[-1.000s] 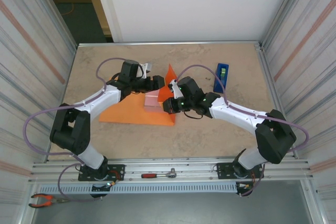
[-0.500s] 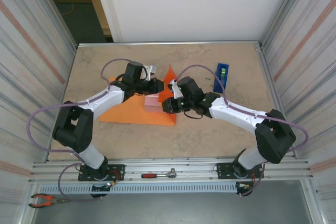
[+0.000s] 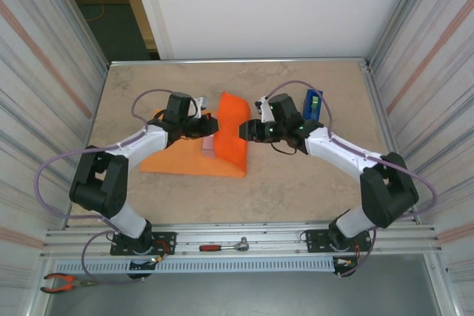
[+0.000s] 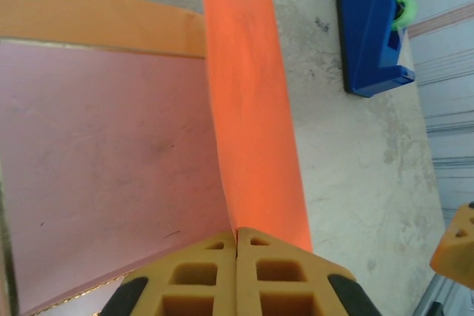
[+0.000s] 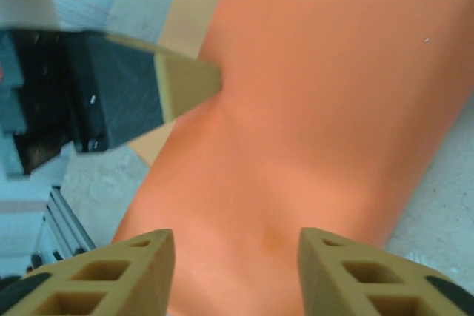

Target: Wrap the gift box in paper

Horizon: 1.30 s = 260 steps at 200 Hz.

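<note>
The orange paper (image 3: 178, 160) lies flat on the table, and its right side stands up as a curved flap (image 3: 231, 129) over the pink gift box (image 3: 209, 146), which is mostly hidden there. My left gripper (image 3: 215, 127) is shut on the flap's edge. In the left wrist view the fingertips (image 4: 237, 233) pinch the paper (image 4: 252, 109) above the box top (image 4: 111, 146). My right gripper (image 3: 249, 129) stands open just right of the flap, apart from it. The right wrist view has the paper (image 5: 318, 109) beyond the open gripper (image 5: 237, 246) and a left finger (image 5: 189, 83) on its far edge.
A blue tape dispenser (image 3: 311, 109) stands on the table behind the right arm, also at the upper right (image 4: 374, 27) of the left wrist view. A ratchet (image 3: 222, 246) and pliers (image 3: 63, 280) lie on the front rail. Metal walls bound both sides.
My left gripper closed on the paper's raised edge as it moved down a little. My right gripper opened, let go of the paper and drew back to the right.
</note>
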Motion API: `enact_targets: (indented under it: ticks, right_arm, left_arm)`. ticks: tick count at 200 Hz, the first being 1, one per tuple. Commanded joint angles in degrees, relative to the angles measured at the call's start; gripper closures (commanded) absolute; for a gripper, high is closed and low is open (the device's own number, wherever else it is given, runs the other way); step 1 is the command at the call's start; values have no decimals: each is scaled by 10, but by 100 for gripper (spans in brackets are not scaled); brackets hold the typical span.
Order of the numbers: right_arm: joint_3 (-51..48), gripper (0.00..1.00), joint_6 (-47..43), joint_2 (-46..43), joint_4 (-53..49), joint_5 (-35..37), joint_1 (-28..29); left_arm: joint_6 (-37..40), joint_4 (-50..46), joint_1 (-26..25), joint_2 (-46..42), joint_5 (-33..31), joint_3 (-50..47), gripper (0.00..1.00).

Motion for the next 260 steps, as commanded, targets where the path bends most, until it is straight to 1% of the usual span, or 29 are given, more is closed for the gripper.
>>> enact_targets:
  ticks: [1,14,30,60,82,89,96,104,115,126,138,150,190,228,246,260]
  right_arm:
    - [40,66,8,55,23,-25,6]
    - [58,73,14,85,33,-30,8]
    - [75,78,17,118,39,-32,15]
    - [90,85,23,167,41,-22,26]
    - [86,86,22,192,40,-18,28]
    - [83,87,22,196,40,-16,28]
    - [79,87,21,199,41,-15,28]
    - [75,88,21,201,41,-14,28]
    - [69,89,21,202,43,-15,27]
    - [65,90,20,201,44,-16,28]
    - [61,90,18,200,44,-16,28]
    - [58,90,17,199,45,-17,28]
    - [48,90,10,196,50,-21,29]
    - [47,90,3,197,49,-26,32]
    - [47,91,2,198,49,-28,32]
    - [45,91,1,197,50,-28,32]
  left_arm:
    - [13,4,0,-22,-36,-14,100]
    - [15,3,1,-20,-43,-15,100]
    - [16,1,1,-19,-51,-16,100]
    - [17,-1,3,-20,-50,-13,100]
    - [19,-16,11,-29,-48,-5,100]
    - [21,-22,15,-34,-50,-3,94]
    - [21,-26,22,-40,-53,-1,86]
    - [21,-32,29,-45,-56,3,68]
    - [22,-45,38,-45,-60,12,53]
    - [28,-63,43,-38,-63,27,41]
    - [37,-86,45,-25,-67,44,33]
    - [42,-98,45,-9,-66,60,28]
    - [57,-123,44,49,-47,100,19]
    - [76,-138,31,77,-52,116,15]
    - [90,-142,22,84,-66,113,13]
    - [93,-145,16,89,-76,108,12]
